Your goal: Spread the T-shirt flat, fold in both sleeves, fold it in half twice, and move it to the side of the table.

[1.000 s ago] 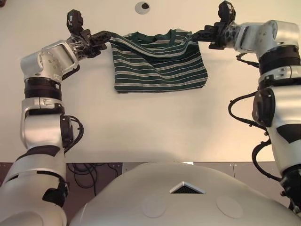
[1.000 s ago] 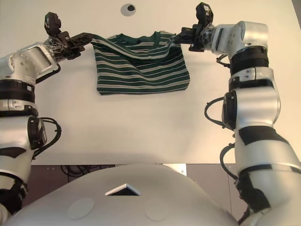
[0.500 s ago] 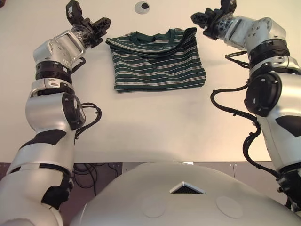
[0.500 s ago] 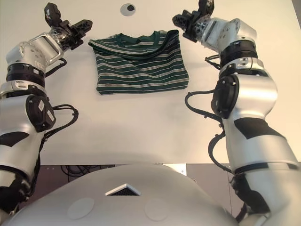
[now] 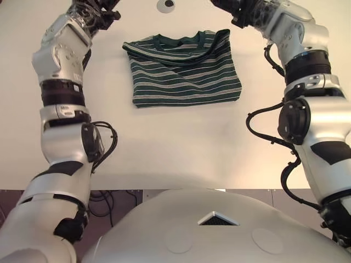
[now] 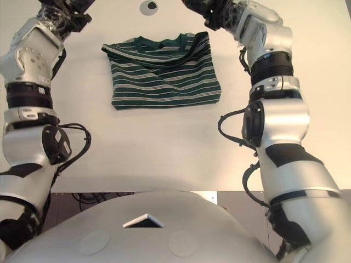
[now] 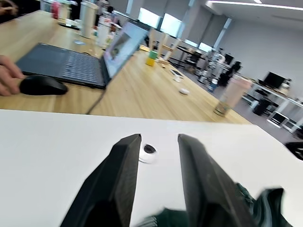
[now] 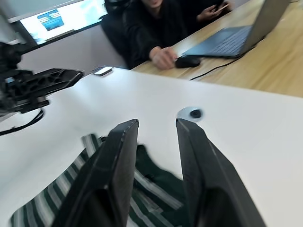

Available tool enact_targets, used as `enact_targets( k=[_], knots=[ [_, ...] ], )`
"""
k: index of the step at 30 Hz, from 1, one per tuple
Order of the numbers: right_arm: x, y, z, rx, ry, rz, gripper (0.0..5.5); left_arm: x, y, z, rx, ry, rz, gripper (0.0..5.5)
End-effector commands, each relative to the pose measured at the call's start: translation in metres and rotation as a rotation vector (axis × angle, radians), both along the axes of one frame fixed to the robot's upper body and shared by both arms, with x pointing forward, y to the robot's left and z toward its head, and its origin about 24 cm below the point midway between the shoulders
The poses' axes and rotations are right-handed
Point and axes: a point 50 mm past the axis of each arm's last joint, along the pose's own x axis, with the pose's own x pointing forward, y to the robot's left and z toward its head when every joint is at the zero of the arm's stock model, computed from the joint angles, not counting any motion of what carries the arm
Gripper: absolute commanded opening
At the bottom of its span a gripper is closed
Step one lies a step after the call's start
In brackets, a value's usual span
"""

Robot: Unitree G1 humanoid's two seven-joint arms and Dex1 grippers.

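The green T-shirt (image 5: 184, 68) with white stripes lies folded into a rough rectangle on the far middle of the white table (image 5: 175, 142), collar toward the far edge and its top corners slightly rumpled. My left gripper (image 7: 158, 139) is raised beyond the shirt's far left corner, open and holding nothing. My right gripper (image 8: 156, 124) hovers above the shirt's far right corner, also open and empty. The shirt (image 8: 158, 182) shows beneath the right fingers, and its edge (image 7: 258, 208) shows in the left wrist view. From the head, both grippers sit at the picture's top edge.
A round cable grommet (image 5: 166, 6) sits in the table just beyond the shirt's collar. Bare table surface stretches on both sides of the shirt and toward me. Beyond the table stands a wooden desk (image 7: 142, 90) with a laptop and mouse.
Both grippers opened and let go of the shirt's top corners, then lifted up and back toward the far edge. The stretched top layer dropped onto the folded shirt.
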Motion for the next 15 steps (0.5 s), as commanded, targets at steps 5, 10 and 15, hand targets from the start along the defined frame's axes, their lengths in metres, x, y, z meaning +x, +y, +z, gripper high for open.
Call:
enact_targets(
  k=[5, 10, 15],
  knots=[
    [-0.058, -0.027, -0.012, -0.207, 0.042, 0.385, 1.44, -0.1, -0.061, -0.049, 0.238, 0.153, -0.468, 1.38],
    [-0.059, -0.029, -0.023, -0.264, 0.033, 0.287, 1.44, -0.114, -0.051, -0.069, 0.373, 0.217, -0.43, 1.38],
    [-0.064, -0.021, -0.058, -0.488, -0.016, 0.263, 1.44, -0.111, -0.027, -0.099, 0.537, 0.302, -0.364, 1.38]
  ],
)
